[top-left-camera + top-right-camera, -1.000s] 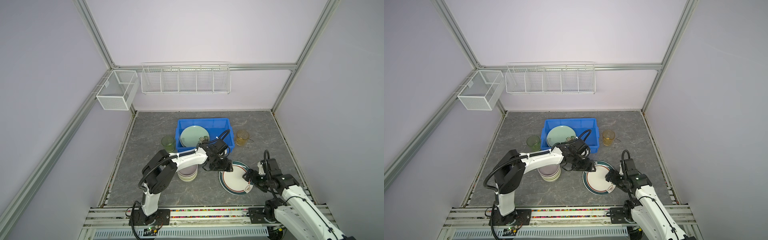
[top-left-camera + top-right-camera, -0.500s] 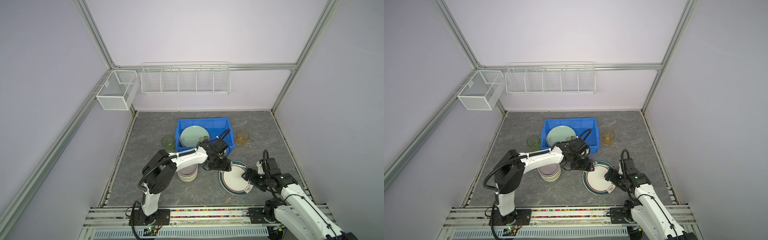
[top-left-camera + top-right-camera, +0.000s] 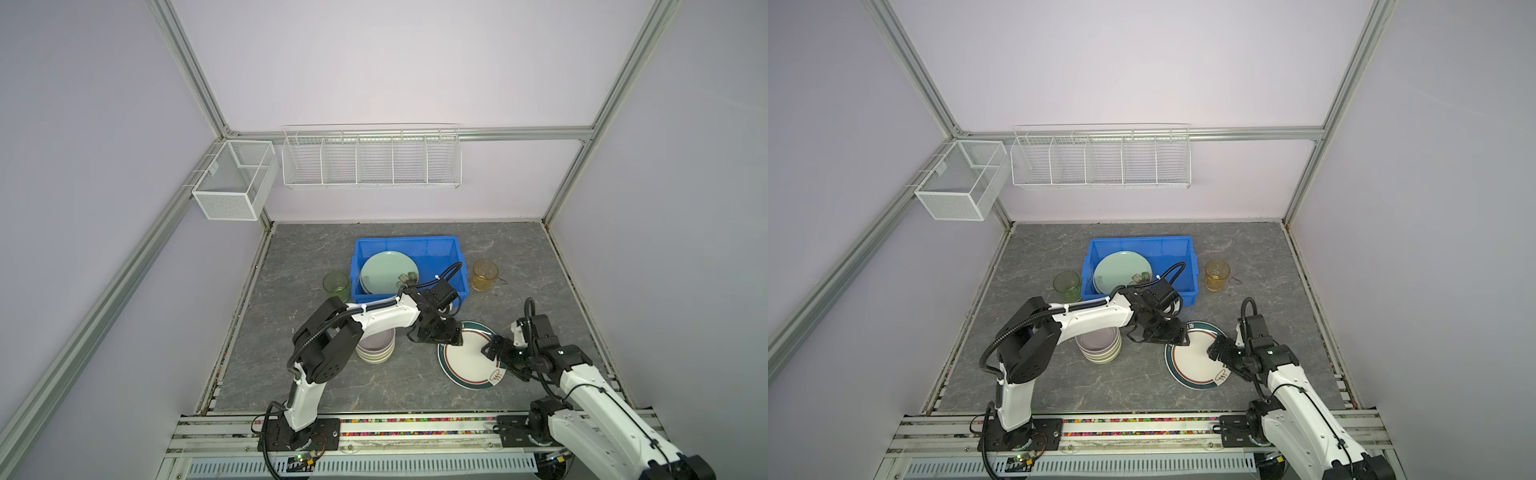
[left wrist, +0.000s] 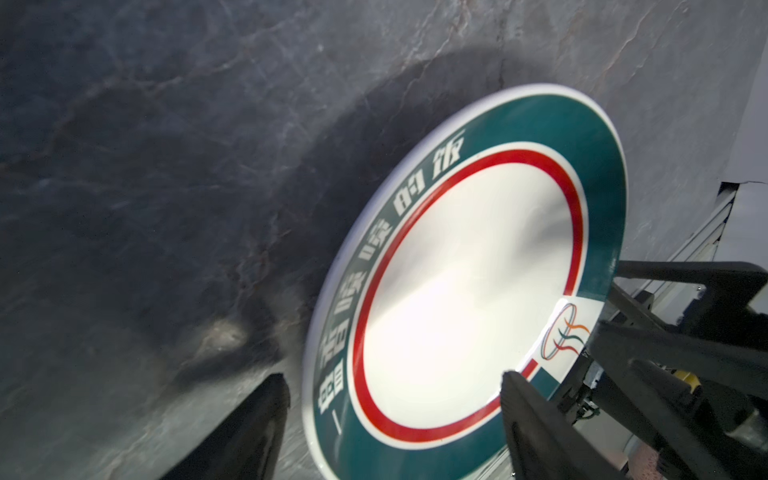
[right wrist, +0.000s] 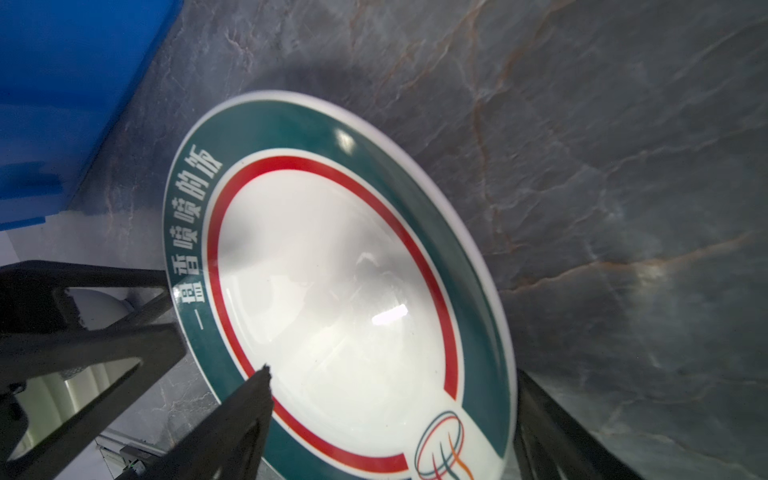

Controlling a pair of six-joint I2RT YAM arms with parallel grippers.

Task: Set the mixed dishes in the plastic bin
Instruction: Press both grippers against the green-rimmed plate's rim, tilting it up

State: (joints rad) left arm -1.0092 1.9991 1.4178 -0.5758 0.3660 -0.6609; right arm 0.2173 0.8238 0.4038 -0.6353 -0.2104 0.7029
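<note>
Fingers (image 4: 253, 424) wide apart on left gripper (image 3: 436, 337) and right gripper (image 3: 500, 357), holding nothing. Plate (image 3: 465, 361) rim between each pair. Bin (image 3: 407, 240) closer to left.

Plate (image 4: 465, 299): white, teal rim, red ring, white characters on teal, small logo at edge. Sits on grey marbled table (image 4: 166, 166) with dark shadow beside it; possibly tipped up on one side, hard to tell. Left gripper (image 4: 392, 378) jaws wide apart, straddling plate rim: one finger over table, other over plate. Right gripper (image 4: 606, 299) at logo edge, contact unclear.
</note>
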